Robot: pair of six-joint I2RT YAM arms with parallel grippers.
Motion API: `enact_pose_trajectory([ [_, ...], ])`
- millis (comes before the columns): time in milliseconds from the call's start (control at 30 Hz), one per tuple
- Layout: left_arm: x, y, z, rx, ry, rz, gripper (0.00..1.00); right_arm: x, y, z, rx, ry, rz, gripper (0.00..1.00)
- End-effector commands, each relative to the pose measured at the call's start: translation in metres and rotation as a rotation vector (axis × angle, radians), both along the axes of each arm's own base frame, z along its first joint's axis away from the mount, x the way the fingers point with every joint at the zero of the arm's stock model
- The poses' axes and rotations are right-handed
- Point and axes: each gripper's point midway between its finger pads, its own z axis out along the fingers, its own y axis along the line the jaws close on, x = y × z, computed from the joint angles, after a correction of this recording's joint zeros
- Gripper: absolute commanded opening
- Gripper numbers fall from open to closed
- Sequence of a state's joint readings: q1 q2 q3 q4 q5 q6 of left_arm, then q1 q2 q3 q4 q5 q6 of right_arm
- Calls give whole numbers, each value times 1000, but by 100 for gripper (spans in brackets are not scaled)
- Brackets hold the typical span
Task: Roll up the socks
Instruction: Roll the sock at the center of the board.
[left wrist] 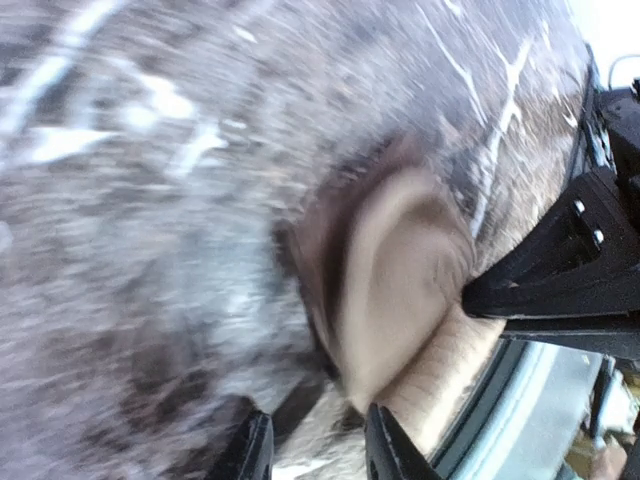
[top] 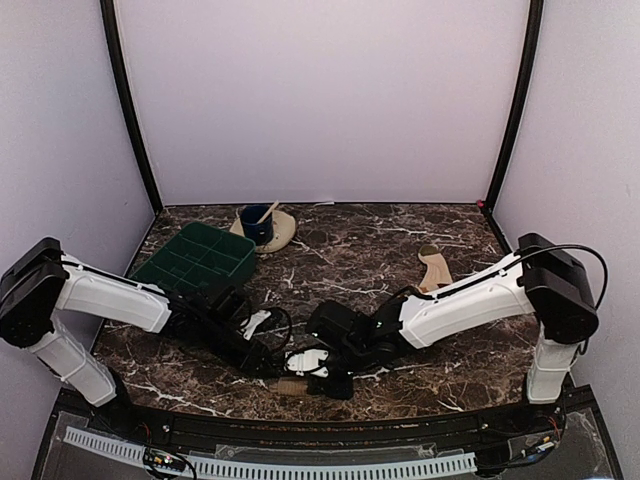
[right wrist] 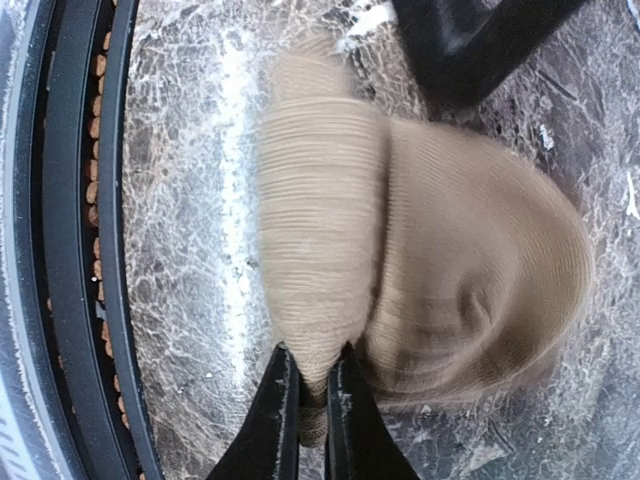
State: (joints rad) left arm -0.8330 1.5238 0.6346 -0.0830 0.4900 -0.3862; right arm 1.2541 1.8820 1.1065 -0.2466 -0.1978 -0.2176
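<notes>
A plain tan sock [right wrist: 420, 250] lies bunched on the marble table near the front edge. It shows as a small tan strip in the top view [top: 290, 386]. My right gripper [right wrist: 313, 400] is shut on a fold of this sock. My left gripper [left wrist: 320, 455] is open, and the same sock [left wrist: 400, 270] lies blurred just ahead of its fingertips, against the right finger. Both grippers meet low over the sock in the top view, the left one [top: 272, 364] and the right one [top: 320, 372]. A second tan sock [top: 435, 268] lies flat at the right behind my right arm; its stripes do not show clearly.
A green compartment tray [top: 197, 257] stands at the back left. A blue cup with a spoon [top: 258, 224] sits on a tan dish [top: 284, 232] behind it. The table's black front rail [right wrist: 80, 250] runs close beside the sock.
</notes>
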Motion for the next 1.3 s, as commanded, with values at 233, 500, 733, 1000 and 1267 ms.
enact_pose_trajectory([
  [233,30,22,32,-46,-295,161,32,-2,-16,-16,-101,249,-57,1],
  [500,18,14,52,-62,-498,103,30,6,-16,-13,-102,370,-84,1],
  [733,0,7,64,-106,-589,22,27,6,-15,-15,-126,428,-82,1],
  [1000,-30,-6,66,-123,-619,-124,30,7,-17,-16,-135,485,-87,1],
  [1267,-53,-25,44,-43,-630,-278,31,6,-18,-17,-146,523,-84,1],
])
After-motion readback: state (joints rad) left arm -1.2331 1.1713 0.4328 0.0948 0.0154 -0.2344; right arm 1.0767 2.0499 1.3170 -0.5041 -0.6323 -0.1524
